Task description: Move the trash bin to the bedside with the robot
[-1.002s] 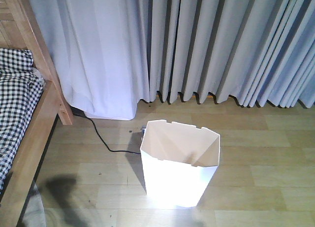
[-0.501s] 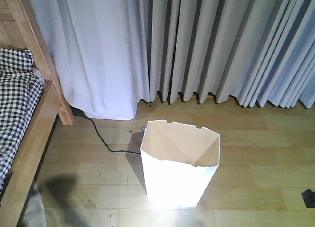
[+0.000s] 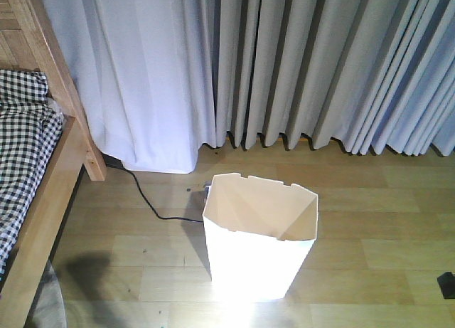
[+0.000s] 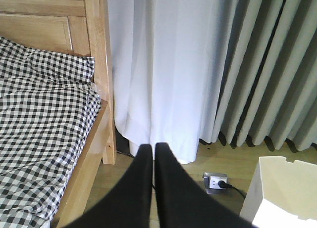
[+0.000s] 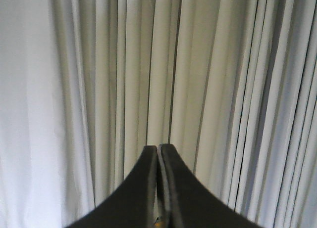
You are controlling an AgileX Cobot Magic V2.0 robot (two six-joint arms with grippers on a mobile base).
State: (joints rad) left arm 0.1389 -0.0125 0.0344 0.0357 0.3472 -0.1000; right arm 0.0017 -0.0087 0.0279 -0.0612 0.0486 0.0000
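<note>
The white trash bin (image 3: 259, 250) stands upright on the wooden floor, its cream inside showing nothing in it. Its corner also shows in the left wrist view, where the trash bin (image 4: 282, 193) is low on the right. The bed's wooden frame (image 3: 53, 193) with checked bedding (image 3: 21, 136) lies to the left, about a bin's width from the bin. My left gripper (image 4: 152, 147) is shut on nothing and points at the floor between the bed frame (image 4: 99, 65) and the bin. My right gripper (image 5: 158, 148) is shut and faces the curtains. A small black piece of the robot (image 3: 448, 284) shows at the right edge.
Grey and white curtains (image 3: 284, 65) hang down to the floor behind the bin. A black cable (image 3: 146, 200) runs across the floor from under the curtain to a floor socket (image 4: 215, 181) behind the bin. A grey cloth (image 3: 46, 307) lies by the bed at the bottom left.
A small black piece of the robot has come into the front view at the lower right edge. The bin and the bed have not moved.
</note>
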